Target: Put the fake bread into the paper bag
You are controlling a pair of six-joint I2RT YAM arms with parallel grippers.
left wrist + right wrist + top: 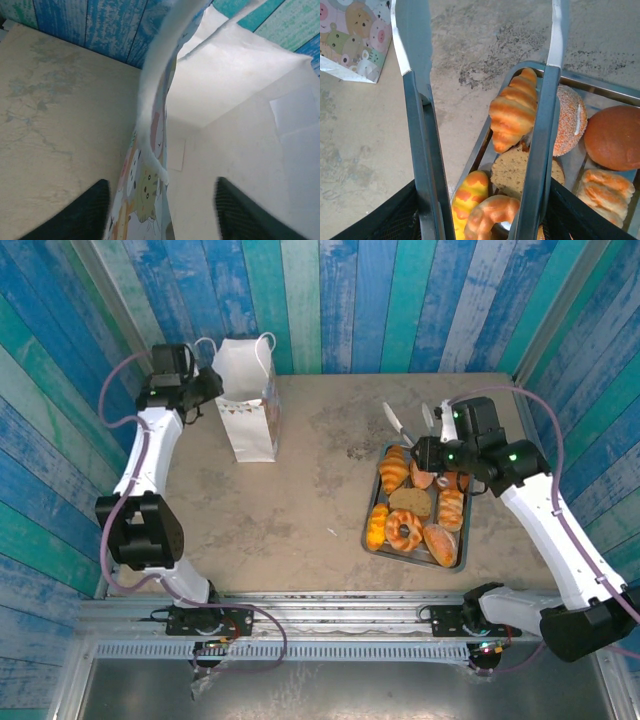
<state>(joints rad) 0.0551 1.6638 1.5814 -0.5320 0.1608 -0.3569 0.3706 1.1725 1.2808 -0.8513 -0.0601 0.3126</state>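
On the right side of the table, the bread lies heaped in a grey metal tray, all glossy moulded pieces in gold, orange and brown. The right claw is clamped on a pair of steel tongs, whose flat blades stand apart. A ridged croissant lies just ahead between those blades, its long axis running roughly along them, so closing in from the sides looks like the natural grip. Beside it sit a seed-speckled ball, a smooth brown bun and a ring doughnut.

The paper bag stands upright well apart to the left, white and thin-walled with cord handles. The left claw is at its rim, fingers apart on either side of one wall, not visibly pinching it. The right arm is far nearer the bread.
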